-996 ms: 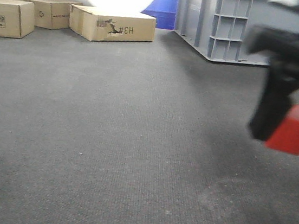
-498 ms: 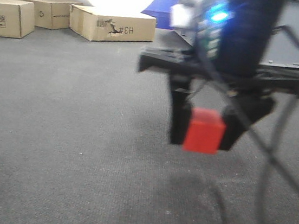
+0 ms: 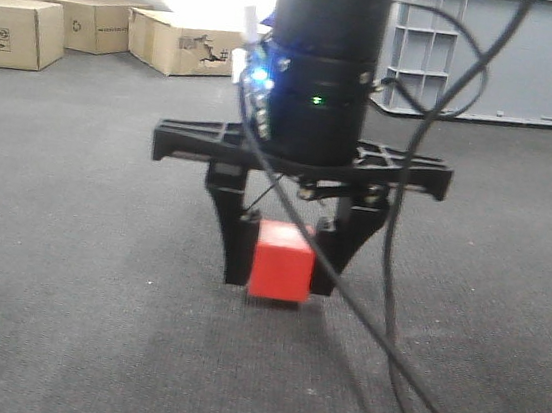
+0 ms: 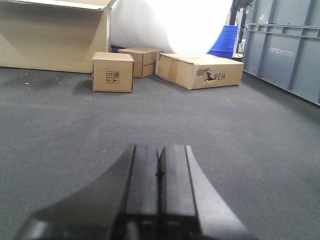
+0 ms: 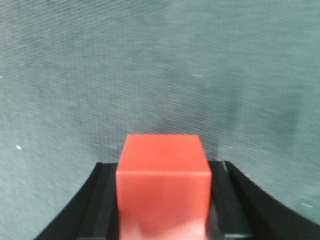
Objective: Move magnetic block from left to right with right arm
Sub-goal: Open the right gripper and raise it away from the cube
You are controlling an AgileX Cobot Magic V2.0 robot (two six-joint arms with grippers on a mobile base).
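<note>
While the front-facing view looks across a dark grey carpeted floor [image 3: 60,321], the right arm's black pincer [image 3: 282,268] hangs at mid-frame, pointing down, its two fingers [image 3: 227,229] clamped on either side of a small plain red cube, the magnetic block [image 3: 282,260]. The cube sits at the fingertips, very low over the carpet; whether its underside touches the floor cannot be told. Above the pincer is a black cylindrical wrist housing [image 3: 322,81] with a blue and a green light, and loose black cables [image 3: 393,281] loop down its right side to the floor. Far behind, at upper left, stand brown cardboard boxes [image 3: 207,47], and a grey ribbed plastic crate [image 3: 496,52] fills the upper right.

From the left wrist-mounted view, the left arm's black pincer [image 4: 159,172] shows at the bottom edge with its two flat fingers pressed together, nothing between them. It points over bare carpet toward a small cardboard box [image 4: 113,72] and flatter cartons beyond, with a grey crate wall [image 4: 285,50] at the right.

From the right wrist-mounted view, the red cube [image 5: 162,185] fills the lower centre, gripped between the dark fingers [image 5: 97,205], with grey carpet behind it
</note>
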